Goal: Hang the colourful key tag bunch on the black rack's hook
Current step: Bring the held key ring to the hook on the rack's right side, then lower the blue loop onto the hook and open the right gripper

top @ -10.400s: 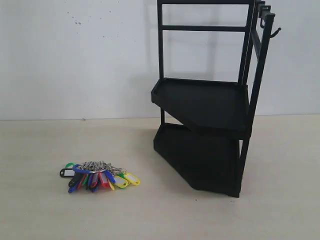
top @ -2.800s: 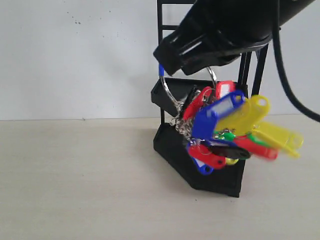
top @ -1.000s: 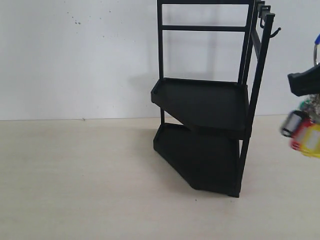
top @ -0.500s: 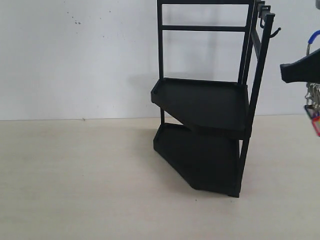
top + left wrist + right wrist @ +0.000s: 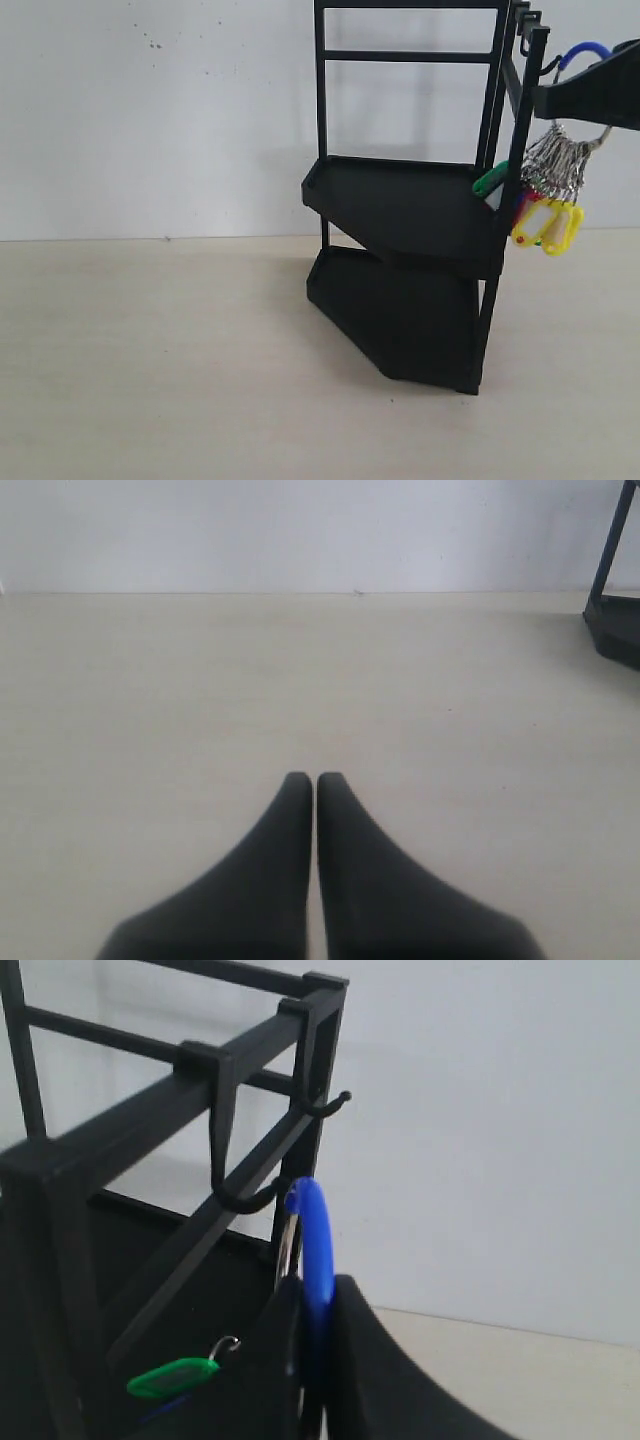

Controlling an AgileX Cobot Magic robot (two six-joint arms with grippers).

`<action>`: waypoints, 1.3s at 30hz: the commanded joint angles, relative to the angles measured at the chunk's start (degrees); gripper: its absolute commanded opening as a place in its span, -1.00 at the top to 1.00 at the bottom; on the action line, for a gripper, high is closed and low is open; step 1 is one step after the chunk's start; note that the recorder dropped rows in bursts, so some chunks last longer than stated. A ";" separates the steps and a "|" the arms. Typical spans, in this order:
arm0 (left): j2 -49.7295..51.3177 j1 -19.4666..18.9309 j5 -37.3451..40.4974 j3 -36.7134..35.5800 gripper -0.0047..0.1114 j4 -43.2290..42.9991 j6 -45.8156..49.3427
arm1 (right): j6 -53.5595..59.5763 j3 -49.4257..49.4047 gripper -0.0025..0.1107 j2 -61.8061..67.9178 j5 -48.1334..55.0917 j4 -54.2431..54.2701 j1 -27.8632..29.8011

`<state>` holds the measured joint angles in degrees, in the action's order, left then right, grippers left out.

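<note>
The black rack (image 5: 410, 210) stands right of centre, its hook (image 5: 549, 66) jutting from the top right post. My right gripper (image 5: 578, 98) reaches in from the right edge, shut on the blue sleeve (image 5: 583, 50) of the colourful key tag bunch (image 5: 548, 190). Silver rings and yellow, red and green tags hang below it beside the post. In the right wrist view my right gripper (image 5: 318, 1295) pinches the sleeve (image 5: 312, 1230) just beside a curved hook (image 5: 245, 1200); a green tag (image 5: 165, 1378) dangles below. My left gripper (image 5: 315, 778) is shut and empty over bare table.
A second small hook (image 5: 330, 1108) sticks out farther along the rack's top bar (image 5: 150, 1120). The rack's foot (image 5: 615, 630) shows at the edge of the left wrist view. A white wall (image 5: 150, 110) stands behind the beige table (image 5: 150, 380).
My right gripper has carried the bunch up and to the left from the right edge, bringing the ring next to the rack's hook. The tags now hang against the post.
</note>
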<state>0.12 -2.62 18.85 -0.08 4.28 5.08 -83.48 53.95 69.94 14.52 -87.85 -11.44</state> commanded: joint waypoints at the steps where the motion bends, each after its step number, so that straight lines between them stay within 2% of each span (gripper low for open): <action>1: -0.12 -0.14 -0.87 0.08 0.84 0.43 -0.60 | -0.22 1.86 0.96 2.20 -0.17 -0.14 0.42; 12: -0.12 -0.14 -0.87 0.08 0.84 0.43 -0.60 | 0.27 5.99 0.96 2.75 -0.29 -0.14 0.42; 29: -0.12 -0.14 -0.87 0.08 0.84 0.43 -0.60 | 0.67 6.00 0.96 2.75 -3.80 5.58 0.42; 39: -0.12 -0.14 -0.87 0.08 0.84 0.43 -0.60 | 1.55 2.32 0.96 2.75 -5.74 6.34 0.42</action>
<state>0.12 -2.62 18.85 -0.08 4.28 5.08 -82.56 56.44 73.06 9.80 -81.52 -11.44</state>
